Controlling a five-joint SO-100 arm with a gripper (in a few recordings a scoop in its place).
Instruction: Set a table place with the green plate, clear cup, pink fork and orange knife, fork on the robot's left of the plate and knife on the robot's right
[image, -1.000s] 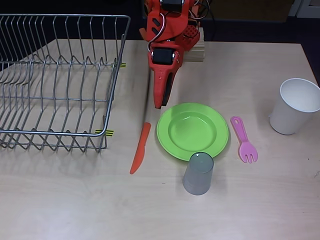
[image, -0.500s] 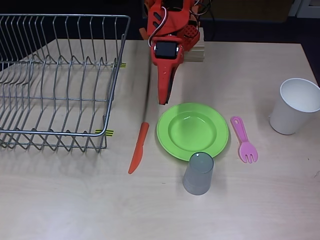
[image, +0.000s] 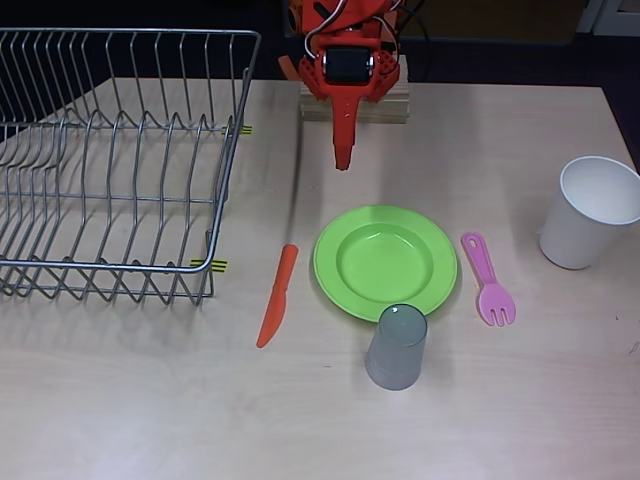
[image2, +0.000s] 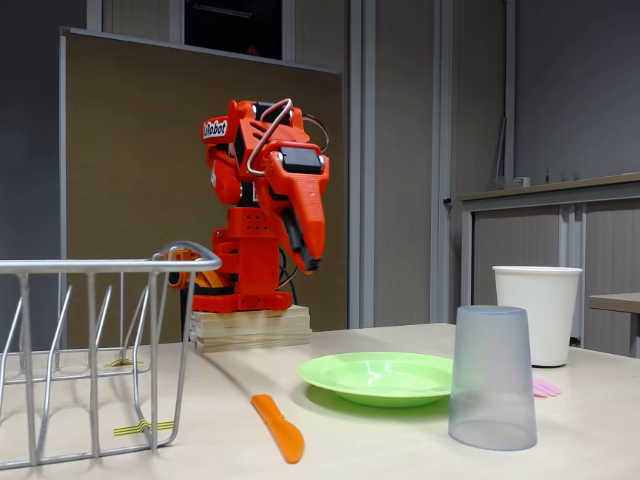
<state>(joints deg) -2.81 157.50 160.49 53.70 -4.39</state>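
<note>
Gripper (image: 343, 160) pulled back from green plate (image: 385, 261); arm label unreadable

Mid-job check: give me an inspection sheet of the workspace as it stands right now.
Surface: pale wooden table, bare in front.
Job's things: green plate centre; orange knife on its left and pink fork on its right in the overhead view; clear cup upside down at the plate's near rim.
Clutter: wire dish rack, white paper cup.
Claw: claw raised above the table, holding nothing, shut.
Cables: wires looped on the arm.
Surroundings: brown partition behind.
</note>
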